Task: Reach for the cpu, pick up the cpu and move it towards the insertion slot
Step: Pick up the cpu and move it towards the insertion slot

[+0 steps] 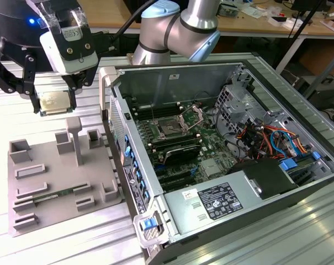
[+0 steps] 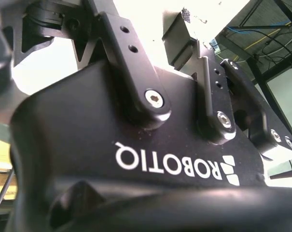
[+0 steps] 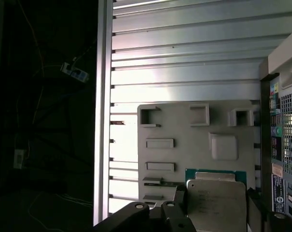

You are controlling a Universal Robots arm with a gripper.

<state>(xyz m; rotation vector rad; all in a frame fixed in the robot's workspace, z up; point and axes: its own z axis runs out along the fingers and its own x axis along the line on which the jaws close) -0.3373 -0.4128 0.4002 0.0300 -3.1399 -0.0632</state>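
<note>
Your hand (image 1: 53, 105) is clenched on the cpu (image 1: 52, 101), gripping two of its sides, up above the grey tray (image 1: 45, 160). From the hand, the insertion slot (image 1: 172, 128) lies well away toward the exterior view's right and lower down, past the computer case wall (image 1: 109, 105).

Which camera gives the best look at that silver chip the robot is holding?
The first wrist view: the chip looms large, silvery top facing the camera. The exterior view shows it small, pinched in the gripper above the grey tray. The second wrist view faces the gripper's black body.
</note>
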